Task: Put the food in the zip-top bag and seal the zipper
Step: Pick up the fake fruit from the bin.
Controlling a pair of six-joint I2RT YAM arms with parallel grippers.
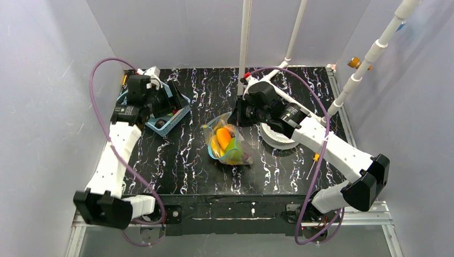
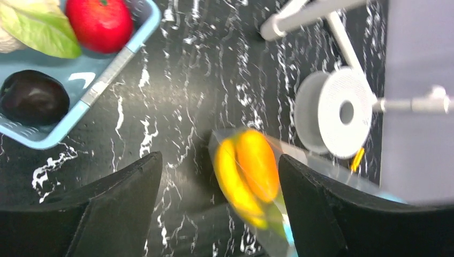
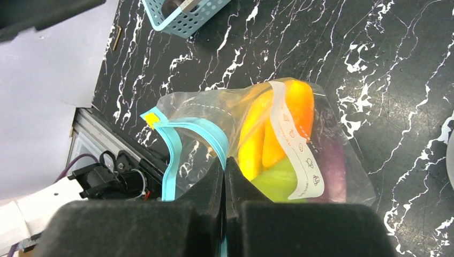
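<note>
The zip-top bag (image 1: 229, 144) is held up over mid-table, holding a yellow banana (image 3: 250, 142), an orange piece (image 3: 300, 110), a green piece (image 3: 275, 182) and a purple eggplant (image 3: 334, 160). My right gripper (image 3: 225, 160) is shut on the blue-teal zipper (image 3: 170, 155), whose two strips stand apart at the bag's mouth; it sits at the bag's far edge (image 1: 236, 116). My left gripper (image 2: 219, 160) is open and empty, up over the light-blue basket (image 1: 172, 122). In the basket (image 2: 107, 75) lie a red piece (image 2: 100, 22), a green leaf (image 2: 37, 29) and a dark purple piece (image 2: 33, 96).
A white perforated disc (image 1: 278, 140) lies right of the bag, partly under the right arm; it also shows in the left wrist view (image 2: 342, 112). A small yellow stick (image 1: 316, 157) lies near it. White poles (image 1: 245, 37) stand at the back.
</note>
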